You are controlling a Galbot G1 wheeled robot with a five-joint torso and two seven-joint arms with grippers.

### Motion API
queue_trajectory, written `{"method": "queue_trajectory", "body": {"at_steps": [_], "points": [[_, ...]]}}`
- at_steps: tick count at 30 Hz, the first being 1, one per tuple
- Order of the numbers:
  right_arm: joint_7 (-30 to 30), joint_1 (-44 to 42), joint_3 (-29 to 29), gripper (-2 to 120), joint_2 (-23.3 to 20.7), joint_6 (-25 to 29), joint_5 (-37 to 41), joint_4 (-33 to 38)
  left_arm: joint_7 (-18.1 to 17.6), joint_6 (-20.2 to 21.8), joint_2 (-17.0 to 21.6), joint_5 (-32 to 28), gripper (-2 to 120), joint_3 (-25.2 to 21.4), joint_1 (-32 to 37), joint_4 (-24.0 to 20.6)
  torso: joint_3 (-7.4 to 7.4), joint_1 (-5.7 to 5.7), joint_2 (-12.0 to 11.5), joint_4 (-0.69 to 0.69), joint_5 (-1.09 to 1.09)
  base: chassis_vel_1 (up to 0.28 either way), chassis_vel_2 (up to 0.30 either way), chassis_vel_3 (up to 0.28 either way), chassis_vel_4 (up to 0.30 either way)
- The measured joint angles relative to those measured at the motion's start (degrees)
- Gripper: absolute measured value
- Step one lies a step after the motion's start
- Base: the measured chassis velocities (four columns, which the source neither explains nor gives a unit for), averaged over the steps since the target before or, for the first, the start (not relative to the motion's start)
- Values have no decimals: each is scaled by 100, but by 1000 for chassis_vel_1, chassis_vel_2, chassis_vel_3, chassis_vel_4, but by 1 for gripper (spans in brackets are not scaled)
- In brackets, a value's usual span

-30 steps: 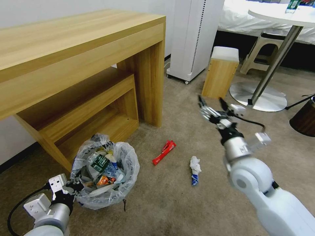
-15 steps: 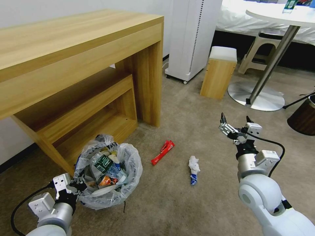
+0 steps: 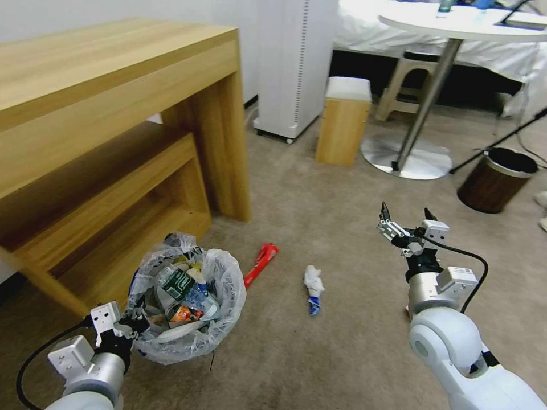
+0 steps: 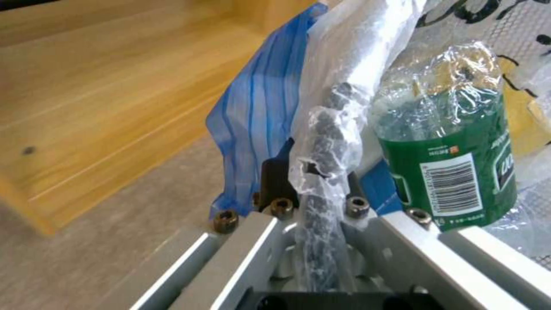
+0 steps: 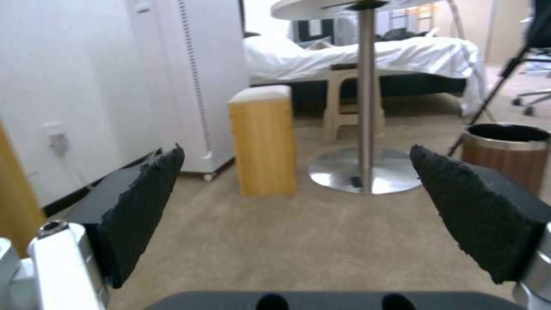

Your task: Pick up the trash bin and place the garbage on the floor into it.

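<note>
The trash bin [image 3: 183, 319], round with a crinkly white bag, is full of litter, including a green bottle [image 4: 453, 172]. My left gripper [image 3: 132, 323] is shut on its near rim, with bag and rim pinched between the fingers [image 4: 275, 172]. Garbage lies on the beige floor [image 3: 319, 353]: a long red packet [image 3: 261, 262] just right of the bin, and a crumpled white paper with a blue wrapper [image 3: 312, 286] farther right. My right gripper [image 3: 405, 221] hovers open and empty above the carpet, right of the paper, with its black pads [image 5: 137, 206] wide apart.
A wooden desk [image 3: 114, 114] with a low shelf stands behind the bin. Farther back are a white appliance [image 3: 290, 68], a small wooden stool [image 3: 342, 122], a round table's metal foot [image 3: 407, 156] and a brown wood-grain bin [image 3: 496, 181] at the right.
The right arm dropped and drew back toward me, its gripper still open. The camera then swung right, so the floor things shifted left. The bin stayed in my left gripper.
</note>
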Motion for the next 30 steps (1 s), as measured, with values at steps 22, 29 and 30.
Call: {"method": "queue_trajectory", "body": {"at_steps": [22, 29, 30], "points": [[-199, 134, -375, 100, 144, 340, -211, -168, -70, -54, 49, -101, 0, -207, 60, 2, 1, 0, 0, 2, -1, -16, -10, -11, -20], [-272, 147, -513, 100, 156, 372, -236, -166, -78, -86, 21, -87, 0, -262, 112, -40, 0, 1, 0, 2, 0, 0, 0, 0, 0], [-291, 163, -554, 100, 142, 372, -236, -176, -86, -103, 8, -75, 0, -282, 140, -50, 0, 1, 0, 2, 0, 0, 0, 0, 0]]}}
